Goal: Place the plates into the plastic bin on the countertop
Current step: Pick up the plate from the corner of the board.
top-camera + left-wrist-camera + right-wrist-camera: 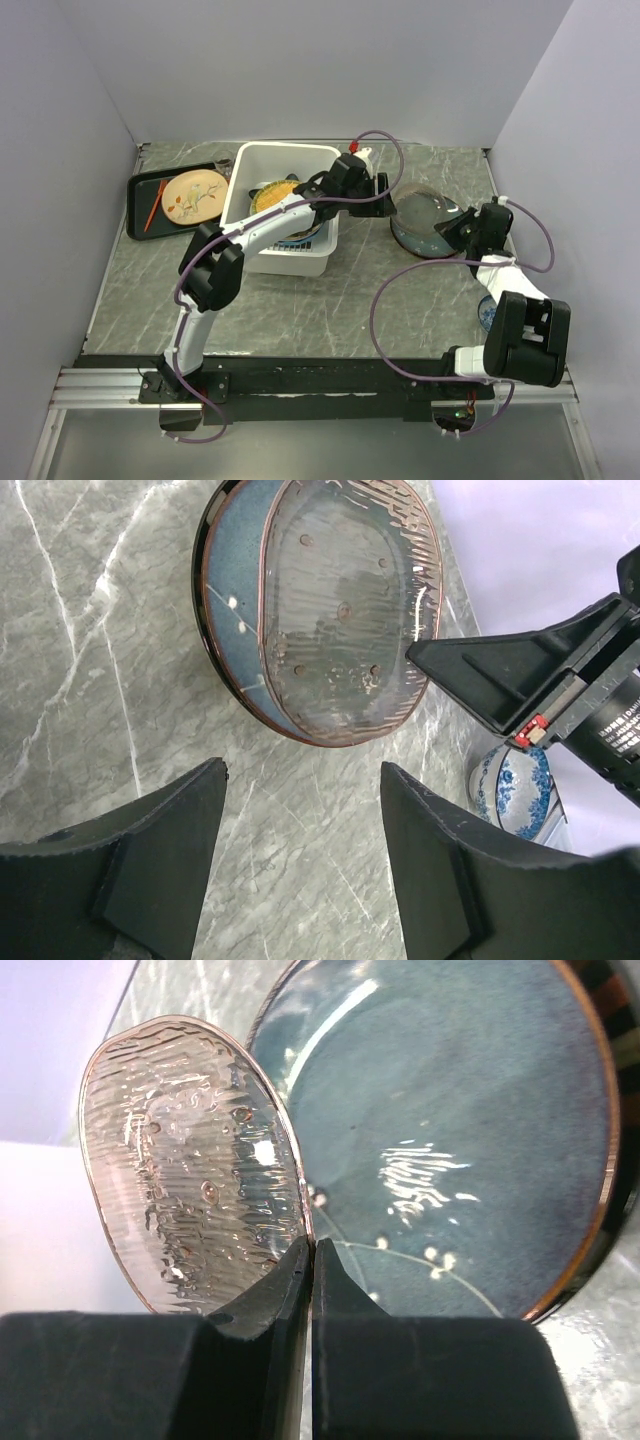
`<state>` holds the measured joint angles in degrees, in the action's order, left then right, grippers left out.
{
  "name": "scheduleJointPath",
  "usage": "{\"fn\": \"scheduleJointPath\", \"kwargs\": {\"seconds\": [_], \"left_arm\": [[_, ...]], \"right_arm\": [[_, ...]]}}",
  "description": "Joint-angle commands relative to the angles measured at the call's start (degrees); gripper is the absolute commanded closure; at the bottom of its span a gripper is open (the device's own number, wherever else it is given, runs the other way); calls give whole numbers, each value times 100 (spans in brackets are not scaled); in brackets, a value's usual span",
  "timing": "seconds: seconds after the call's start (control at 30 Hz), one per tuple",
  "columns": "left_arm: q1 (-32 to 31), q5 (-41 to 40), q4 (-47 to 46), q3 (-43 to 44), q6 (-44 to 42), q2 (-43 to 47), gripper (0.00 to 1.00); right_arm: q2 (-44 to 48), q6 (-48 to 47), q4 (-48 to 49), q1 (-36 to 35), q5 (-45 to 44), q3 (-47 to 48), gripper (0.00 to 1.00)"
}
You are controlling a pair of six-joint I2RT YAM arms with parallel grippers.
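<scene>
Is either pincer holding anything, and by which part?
The right pincer grips the clear rippled plate by its rim. The left pincer is open and holds nothing.

1. clear oval glass plate (190, 1160): see-through, rippled wavy texture, shiny
2. big dark teal plate (450, 1110): looks ceramic, smooth, super glossy glaze
3. grey-green marbled stone countertop (80, 680): smooth, slight sheen
4. white rectangular plastic bin (285, 263): smooth, kinda satin

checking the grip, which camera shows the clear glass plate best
Right wrist: the clear glass plate fills the left half, its rim pinched in the shut right claw. Left wrist shows its oval outline over the dark teal plate. Top external shows only a pale glare by that claw.
</scene>
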<state>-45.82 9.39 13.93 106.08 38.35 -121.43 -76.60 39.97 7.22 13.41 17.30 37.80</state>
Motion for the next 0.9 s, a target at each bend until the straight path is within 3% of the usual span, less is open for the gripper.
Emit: {"fn": "scheduleJointPath", "kwargs": {"seconds": [0.0, 0.67, 0.77, 0.87], "left_arm": [[21, 98, -304, 18, -20, 277, 33], [56, 46, -233, 246, -47, 233, 37], [65, 46, -242, 237, -47, 260, 43], [82, 37, -233, 211, -38, 286, 55]], "right_arm": [[268, -103, 166, 21, 396, 139, 100], [796, -235, -476, -479, 783, 711, 100], [725, -217, -468, -506, 863, 746, 100], [681, -217, -476, -523, 898, 781, 100]]}}
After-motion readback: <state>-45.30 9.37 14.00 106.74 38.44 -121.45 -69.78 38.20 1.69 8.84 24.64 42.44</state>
